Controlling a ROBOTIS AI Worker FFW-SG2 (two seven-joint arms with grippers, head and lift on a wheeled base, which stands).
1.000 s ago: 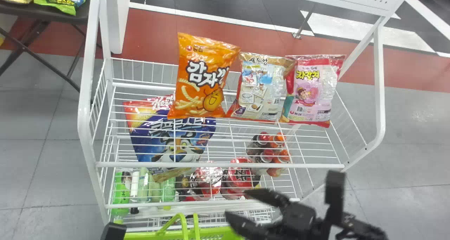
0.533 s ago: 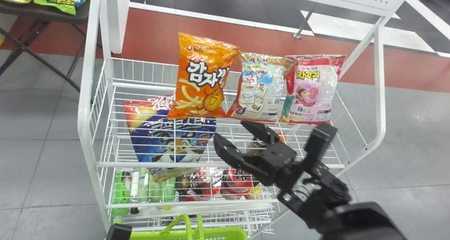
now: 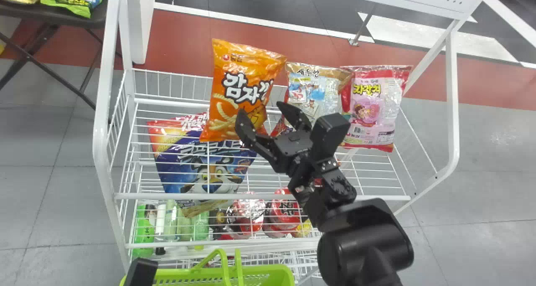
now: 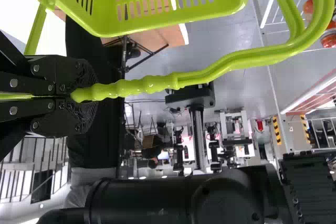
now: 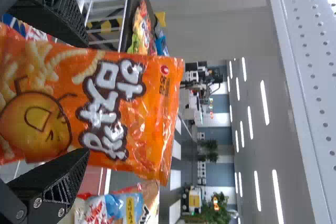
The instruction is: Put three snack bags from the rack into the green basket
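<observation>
Over the rack, my right gripper (image 3: 260,117) is at the lower right of the orange snack bag (image 3: 240,85) in the head view. In the right wrist view the gripper (image 5: 73,98) stands open, its fingers on either side of the orange bag (image 5: 131,103). Right of that bag stand a beige-backed snack bag (image 3: 312,89) and a pink one (image 3: 372,106). The left arm (image 3: 142,273) is at the bottom edge, beside the green basket (image 3: 268,275). My left gripper (image 4: 73,95) is shut on the handle of the basket (image 4: 173,19).
The white wire rack (image 3: 264,197) has a front rail and side posts. A blue cereal bag (image 3: 201,164) lies left of centre, with bottles and red cups lower down. A dark table (image 3: 50,16) with snack bags stands at the far left.
My right gripper has moved forward and to the left, from the rack's lower right up to the orange bag. The basket has shifted slightly. The snack bags have stayed in place.
</observation>
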